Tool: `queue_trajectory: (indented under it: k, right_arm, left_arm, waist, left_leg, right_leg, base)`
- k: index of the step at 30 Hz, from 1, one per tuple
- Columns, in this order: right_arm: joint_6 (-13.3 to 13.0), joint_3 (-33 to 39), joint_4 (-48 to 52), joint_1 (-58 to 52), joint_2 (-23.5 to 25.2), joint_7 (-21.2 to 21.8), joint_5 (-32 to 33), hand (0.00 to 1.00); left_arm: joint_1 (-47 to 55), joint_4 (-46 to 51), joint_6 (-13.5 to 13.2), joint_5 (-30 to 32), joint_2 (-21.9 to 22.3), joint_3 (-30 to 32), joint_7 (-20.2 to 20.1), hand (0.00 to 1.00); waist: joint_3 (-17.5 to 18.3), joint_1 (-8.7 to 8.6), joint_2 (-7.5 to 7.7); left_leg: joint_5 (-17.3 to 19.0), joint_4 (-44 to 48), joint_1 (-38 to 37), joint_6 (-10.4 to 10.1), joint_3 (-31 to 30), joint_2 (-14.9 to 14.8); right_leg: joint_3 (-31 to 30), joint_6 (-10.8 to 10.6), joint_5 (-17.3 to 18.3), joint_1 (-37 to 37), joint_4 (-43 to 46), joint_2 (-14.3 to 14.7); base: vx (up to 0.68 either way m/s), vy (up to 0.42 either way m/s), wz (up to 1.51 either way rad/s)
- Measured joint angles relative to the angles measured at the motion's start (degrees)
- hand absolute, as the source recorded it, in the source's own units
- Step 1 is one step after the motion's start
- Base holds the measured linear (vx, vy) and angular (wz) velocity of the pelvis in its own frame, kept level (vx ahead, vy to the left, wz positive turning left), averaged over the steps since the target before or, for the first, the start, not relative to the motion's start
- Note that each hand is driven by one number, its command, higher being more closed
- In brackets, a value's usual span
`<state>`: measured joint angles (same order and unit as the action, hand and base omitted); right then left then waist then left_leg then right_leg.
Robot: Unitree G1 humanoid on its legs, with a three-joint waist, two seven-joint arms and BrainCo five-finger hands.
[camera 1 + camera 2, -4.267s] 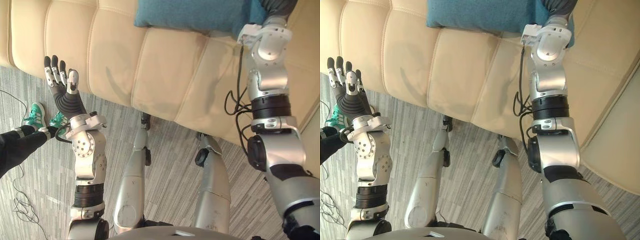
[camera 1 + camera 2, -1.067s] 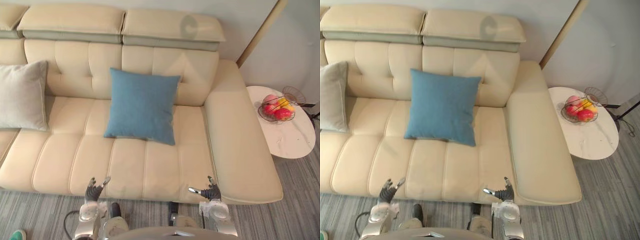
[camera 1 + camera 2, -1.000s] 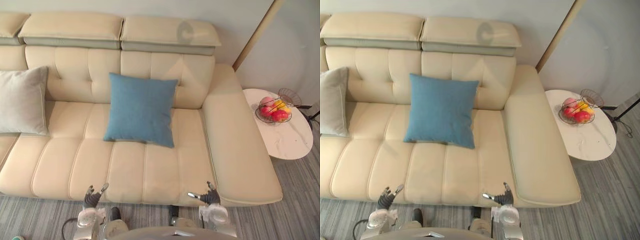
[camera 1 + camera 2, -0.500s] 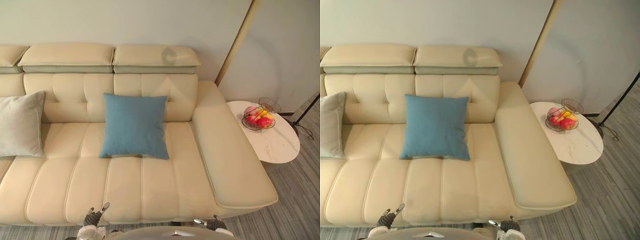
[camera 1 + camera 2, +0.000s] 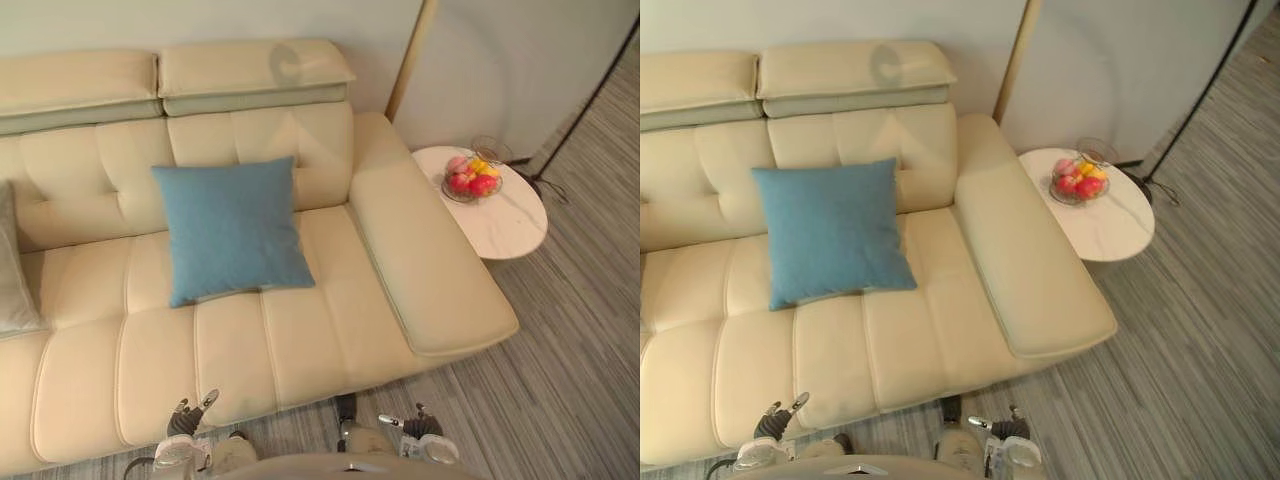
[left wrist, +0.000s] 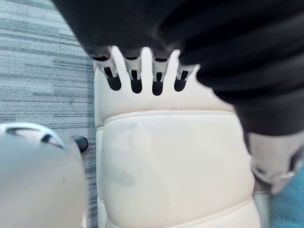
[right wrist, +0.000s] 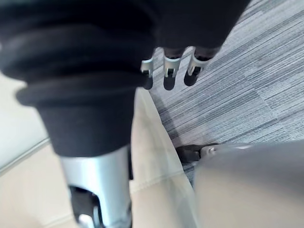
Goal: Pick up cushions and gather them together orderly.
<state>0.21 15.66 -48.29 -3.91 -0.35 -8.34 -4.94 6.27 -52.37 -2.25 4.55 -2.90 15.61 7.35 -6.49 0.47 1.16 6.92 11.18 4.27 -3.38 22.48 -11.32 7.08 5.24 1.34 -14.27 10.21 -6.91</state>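
Swung rightward, the head's view now sets the sofa (image 5: pixel 300 340) across the frame's left — nothing on it has shifted. Its blue cushion (image 5: pixel 232 232) leans centre-left, with the grey cushion (image 5: pixel 12 280) well apart at the left edge. At the bottom edge the left hand (image 5: pixel 186 420) and right hand (image 5: pixel 418 427) hang loose-fingered and empty — gathering looks unfinished.

The right hand (image 5: pixel 415 426), up on the blue cushion (image 5: pixel 230 228) four seconds ago, has come off it and now hangs low before the sofa (image 5: pixel 300 340). The left hand (image 5: pixel 188 416) has dropped from its raised pose to the same height. The camera has lifted and swung right, putting the grey cushion (image 5: pixel 12 290) at the left edge.
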Motion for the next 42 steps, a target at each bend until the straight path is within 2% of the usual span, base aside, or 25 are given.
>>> queue_trajectory:
  k: [1,2,3,5,6,7,10,11,13,15,16,17,19,20,21,22,23,24,25,26,27,31,34,35,42]
  right_arm:
    - [0.1,-0.9,-0.2,-0.2,0.5,-0.3,0.0,0.0]
    - [0.0,-1.5,-0.6,-0.6,1.4,-0.5,0.1,0.0]
    - [0.0,-2.2,-2.7,-0.6,2.3,-0.5,0.0,0.0]
    - [-0.1,-2.5,-2.5,1.6,2.4,-0.6,0.0,0.0]
    - [0.0,-2.7,-2.5,3.2,2.3,-0.6,0.0,0.0]
    - [0.0,-3.4,-2.4,3.6,0.9,-0.7,0.0,0.0]
    - [0.1,-4.3,-2.6,6.6,0.3,-0.9,0.0,0.0]
    - [0.0,-4.3,-2.4,7.1,-0.1,-1.0,0.0,0.0]
    - [0.0,-4.2,-2.5,6.5,-0.3,-1.1,0.0,0.0]
    - [0.1,-4.3,-2.6,6.1,-0.2,-1.1,0.0,0.0]
    - [0.1,-4.1,-2.5,5.6,-0.3,-1.5,0.0,0.0]
    - [0.1,-3.7,-2.5,5.4,-0.1,-1.9,0.0,0.0]
    - [0.1,-2.7,-2.7,4.9,-0.5,-2.2,0.0,0.0]
    - [0.1,-1.4,-2.6,3.8,-0.6,-2.2,0.0,0.0]
    - [0.1,-1.0,-2.6,3.4,-0.6,-2.2,0.0,0.0]
    - [0.1,-0.9,-2.6,2.4,-0.8,-2.2,0.0,0.0]
    - [0.2,-0.8,-3.0,1.8,-1.3,-2.1,0.0,0.0]
    - [0.4,0.2,-4.4,1.5,0.1,-1.9,0.1,0.0]
    - [0.8,0.4,-4.6,1.2,0.7,-1.7,0.1,0.0]
    - [0.9,1.3,-4.5,-0.4,1.7,-1.7,0.1,0.0]
    - [1.0,2.0,-4.6,-0.7,2.0,-1.7,0.1,0.0]
    - [1.1,3.0,-4.7,-0.7,1.9,-1.8,0.2,0.0]
    - [1.2,3.0,-5.0,-0.8,1.5,-1.8,0.3,0.0]
    - [2.0,4.7,-9.7,1.9,-0.3,-1.7,0.4,0.0]
    - [2.0,4.7,-10.4,2.0,-0.3,-1.7,0.4,0.0]
  left_arm:
    - [-0.2,0.5,-0.1,0.0,-0.7,0.0,0.0,0.0]
    - [-0.1,0.9,-0.1,0.0,-1.7,0.0,0.0,0.0]
    - [0.3,1.3,0.0,-0.1,-2.7,0.0,0.0,0.0]
    - [0.0,1.5,0.4,-0.8,-2.7,0.4,0.1,0.0]
    - [0.1,1.6,0.5,-1.1,-2.3,-0.1,0.1,0.0]
    - [0.8,2.0,0.6,-1.8,-0.4,-0.1,0.2,0.0]
    - [-0.5,2.3,0.6,-2.3,-0.7,-1.4,0.7,0.0]
    - [-0.5,2.3,0.7,-2.6,-0.6,-2.4,0.9,0.0]
    - [-0.2,2.3,0.7,-3.2,-0.2,-3.4,1.1,0.0]
    - [0.1,2.3,0.9,-3.3,-0.3,-3.7,1.1,0.0]
    - [0.2,2.3,0.9,-3.2,-0.6,-4.5,1.2,0.0]
    - [-0.2,2.3,0.9,-3.2,-0.6,-4.5,1.1,0.0]
    - [-0.8,2.4,0.9,-3.4,-0.5,-4.2,1.1,0.0]
    - [-0.9,2.2,0.9,-3.4,-0.5,-3.9,1.1,0.0]
    - [-0.9,2.1,0.9,-3.3,-0.4,-3.9,1.1,0.0]
    - [-0.8,1.9,0.9,-3.3,-0.2,-4.0,1.1,0.0]
    - [-0.8,1.2,1.0,-3.4,0.8,-4.1,1.0,0.0]
    - [-0.4,1.2,1.0,-3.7,0.4,-4.0,1.1,0.0]
    - [-0.2,1.0,1.1,-3.7,0.0,-4.2,1.1,0.0]
    - [0.3,0.7,1.1,-3.7,-0.7,-4.6,1.0,0.0]
    - [0.2,-0.1,1.2,-3.7,-0.8,-4.6,1.0,0.0]
    - [0.5,-1.1,1.6,-3.7,-1.0,-4.8,1.0,0.0]
    - [0.6,-2.3,1.7,-3.7,-0.8,-4.9,1.0,0.0]
    - [-0.4,-5.1,1.9,-3.2,-0.7,-5.0,-0.1,0.0]
    - [-0.4,-5.1,1.9,-3.2,-0.7,-5.0,-0.1,0.0]
  waist:
    - [-0.1,-0.52,0.57]
    - [0.3,-0.48,2.15]
    - [1.2,-0.15,4.16]
    - [1.0,1.73,4.27]
    - [0.4,2.0,3.92]
    - [0.7,2.31,1.99]
    - [-1.6,2.96,1.52]
    - [-3.0,2.96,-0.23]
    - [-3.9,2.67,-1.42]
    - [-4.0,2.68,-1.34]
    - [-3.8,2.22,-1.18]
    - [-3.9,1.67,-0.84]
    - [-4.1,1.86,-0.44]
    - [-4.6,1.76,0.4]
    - [-4.5,1.64,0.26]
    - [-4.2,1.37,-0.28]
    - [-3.4,0.86,-1.79]
    - [-2.4,0.78,-0.4]
    - [-1.6,0.58,0.6]
    - [0.1,-0.1,2.28]
    - [0.5,-0.41,2.79]
    - [0.6,-1.18,2.27]
    - [1.5,-1.33,1.37]
    - [1.8,-1.13,0.33]
    - [1.8,-1.12,0.4]
  left_leg:
    - [-0.2,0.3,0.3,0.1,-1.0,0.1]
    - [-0.5,1.2,0.4,0.4,-2.5,0.9]
    - [-0.5,3.0,1.6,0.4,-3.7,1.8]
    - [-0.7,8.9,5.2,0.7,-3.9,1.0]
    - [0.3,9.7,7.9,-0.8,-4.0,1.5]
    - [-4.8,3.2,7.7,0.9,-5.1,2.7]
    - [-6.4,2.9,9.6,1.7,-3.8,3.1]
    - [-7.0,3.1,9.5,1.2,-4.6,2.0]
    - [-8.2,2.6,8.7,0.8,-5.3,1.3]
    - [-11.9,-2.1,6.7,0.4,-5.5,1.4]
    - [-16.2,-7.6,5.7,-1.0,-7.3,2.3]
    - [-16.3,-7.8,6.2,-1.7,-9.1,2.6]
    - [-10.2,0.4,7.7,-0.6,-11.1,2.8]
    - [-3.4,8.8,7.4,-0.3,-11.5,3.3]
    - [-1.1,11.6,6.9,-0.4,-11.5,3.3]
    - [1.8,13.9,6.1,-1.1,-11.6,3.1]
    - [3.9,11.9,5.1,0.2,-11.6,3.3]
    - [2.0,7.0,3.6,0.2,-10.8,5.8]
    - [0.3,3.5,2.7,0.1,-10.5,6.9]
    - [-3.7,-4.6,0.3,0.5,-10.4,9.0]
    - [-5.5,-7.8,-0.9,0.5,-10.5,9.8]
    - [-8.8,-15.4,-5.2,0.2,-10.7,11.5]
    - [-9.2,-16.2,-6.7,0.2,-10.9,11.6]
    - [-9.3,-16.1,-12.2,1.3,-10.5,9.9]
    - [-9.3,-16.1,-12.2,1.3,-10.5,9.9]
  right_leg:
    - [1.6,-3.6,3.2,-1.3,13.0,-1.9]
    - [3.1,-5.6,5.3,0.7,22.5,-3.8]
    - [3.0,-8.0,6.5,4.5,25.7,-4.7]
    - [2.9,-10.1,6.4,8.5,17.3,-3.2]
    - [2.2,-10.3,6.3,10.5,12.5,-3.3]
    - [2.3,-10.5,6.5,11.6,7.7,-2.4]
    - [3.2,-12.2,7.9,13.7,-0.4,-2.1]
    - [3.4,-11.9,6.0,15.2,-2.6,-0.6]
    - [4.5,-11.6,5.3,16.4,-2.8,0.4]
    - [5.0,-11.3,5.5,15.3,-1.0,0.6]
    - [5.8,-10.5,5.7,13.4,0.5,0.3]
    - [6.7,-10.2,5.8,12.5,1.2,0.0]
    - [7.0,-10.0,5.4,10.6,3.2,-1.2]
    - [6.5,-10.4,4.8,10.3,3.9,-2.6]
    - [6.2,-10.8,4.4,10.3,3.9,-3.0]
    - [6.0,-11.4,3.7,10.2,3.7,-3.3]
    - [5.6,-12.3,2.7,10.2,3.0,-3.0]
    - [4.4,-11.7,2.0,10.2,0.6,-3.9]
    - [4.3,-11.7,1.6,10.3,-0.6,-4.5]
    - [4.7,-11.0,0.9,10.7,-3.3,-4.8]
    - [4.6,-10.7,0.6,11.7,-4.8,-4.2]
    - [2.9,-9.8,0.1,13.4,-6.8,-3.5]
    - [2.5,-9.9,0.1,14.3,-6.7,-3.3]
    - [0.3,-10.6,-1.0,20.4,-10.6,-0.4]
    - [0.3,-10.6,-1.0,20.4,-10.6,-0.4]
  base:
    - [0.04,0.011,0.44]
    - [0.09,-0.03,0.71]
    - [0.1,-0.062,0.53]
    - [-0.05,-0.078,0.04]
    - [-0.28,-0.023,-0.21]
    - [-0.35,0.039,-0.17]
    - [-0.23,-0.029,-0.04]
    - [-0.21,-0.088,0.03]
    - [-0.21,-0.069,0.16]
    - [-0.24,-0.085,0.14]
    - [-0.24,-0.074,0.24]
    - [-0.21,-0.07,0.26]
    - [-0.06,-0.007,0.04]
    - [-0.07,0.04,-0.07]
    - [-0.13,0.104,-0.09]
    - [-0.14,0.163,-0.06]
    - [-0.19,0.22,-0.14]
    - [-0.16,0.192,-0.11]
    - [-0.16,0.174,-0.02]
    - [-0.13,0.123,0.13]
    - [-0.13,0.094,0.17]
    - [-0.1,0.044,0.07]
    - [-0.04,0.004,0.0]
    - [0.0,0.0,0.0]
    - [0.0,0.0,0.0]
